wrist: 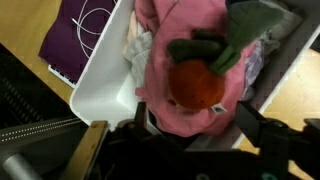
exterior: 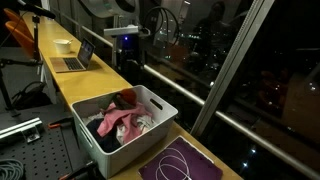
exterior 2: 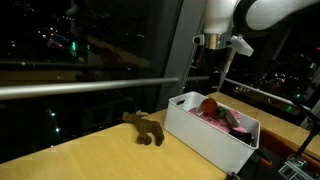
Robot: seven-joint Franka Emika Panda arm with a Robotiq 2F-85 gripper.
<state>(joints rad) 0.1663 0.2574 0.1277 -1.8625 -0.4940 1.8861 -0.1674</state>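
- In an exterior view, I see the gripper (exterior: pixel 130 60) hanging above the far end of the white bin (exterior: pixel 160 112), which stands on the yellow table (exterior: pixel 70 88).
- The red plush toy (exterior: pixel 125 98) lies in that end of the bin, on the pink clothes (exterior: pixel 115 125).
- A purple notebook (exterior: pixel 185 162) lies just beside the bin, and a laptop (exterior: pixel 78 60) sits well apart from it.
- In an exterior view, the gripper (exterior 2: pixel 219 62) points down, clear above the red plush toy (exterior 2: pixel 208 104) and not touching it.
- A brown toy animal (exterior 2: pixel 145 128) lies on the table near the outer wall of the white bin (exterior 2: pixel 205 138).
- In the wrist view, the gripper (wrist: pixel 190 145) shows its jaws standing apart with nothing between them.
- The red plush toy (wrist: pixel 195 85) lies directly beneath, resting on the pink clothes (wrist: pixel 165 20), with a green part at its top.
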